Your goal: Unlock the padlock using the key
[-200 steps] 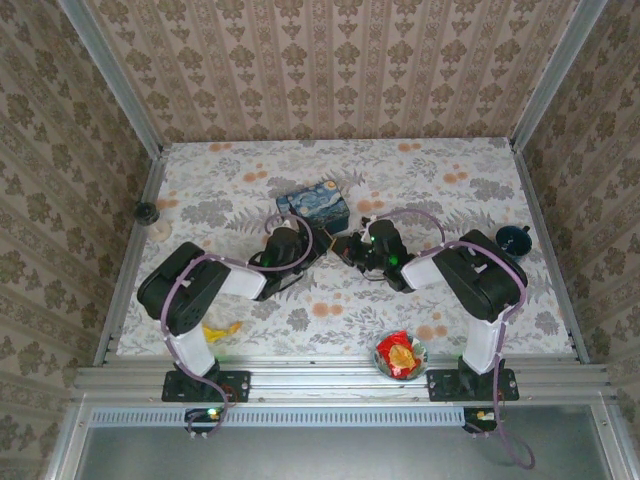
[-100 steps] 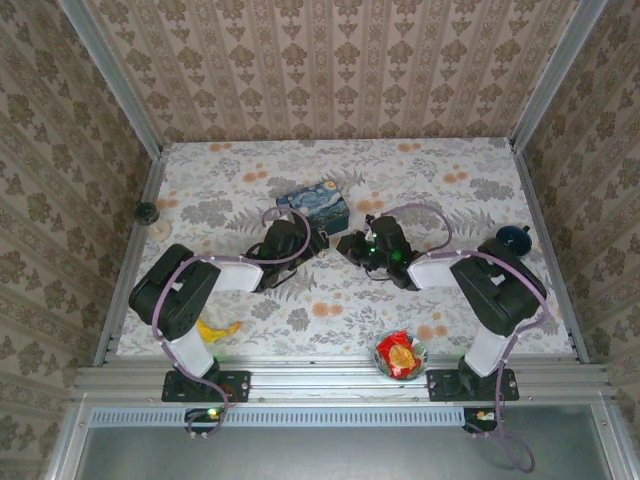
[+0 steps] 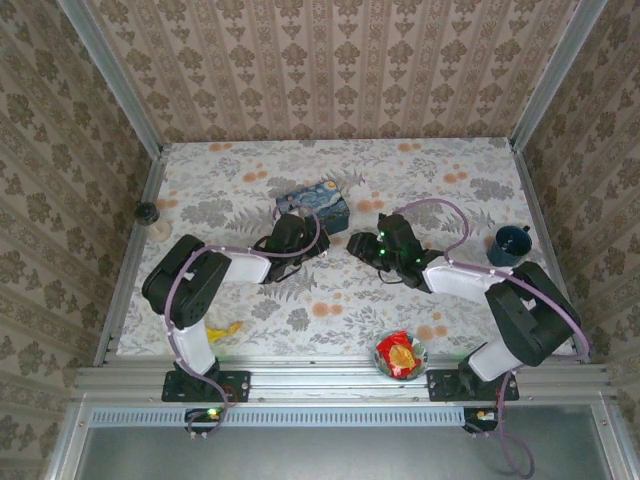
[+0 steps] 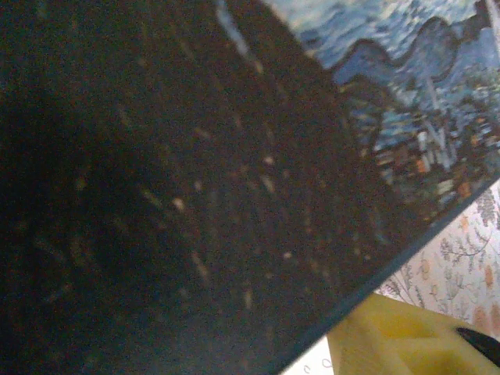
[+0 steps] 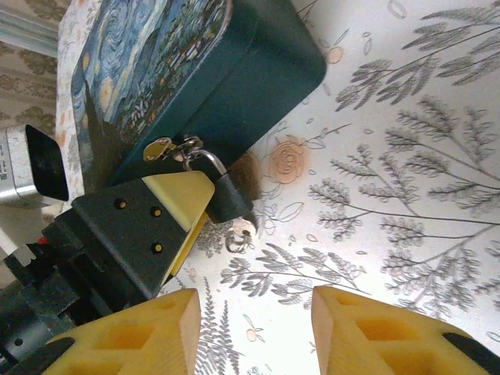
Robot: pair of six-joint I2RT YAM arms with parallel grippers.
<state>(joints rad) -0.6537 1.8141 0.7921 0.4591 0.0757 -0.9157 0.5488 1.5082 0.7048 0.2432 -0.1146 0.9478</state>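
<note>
Black against the clasp (image 5: 167, 148) of the blue tin (image 5: 180, 86) near the table's (image 5: 406, 156) middle, spotted the padlock (image 5: 229, 198) from the right wrist, a left gripper (image 3: 308, 243) finger (image 5: 168, 201) against it, right gripper (image 5: 255, 303) parted and empty; from the left wrist, dark blurred tin, left gripper parted, how far untellable.

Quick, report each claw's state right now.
Left claw: parted, cannot tell how far; one finger is against the padlock.
Right claw: open, holding nothing.
</note>
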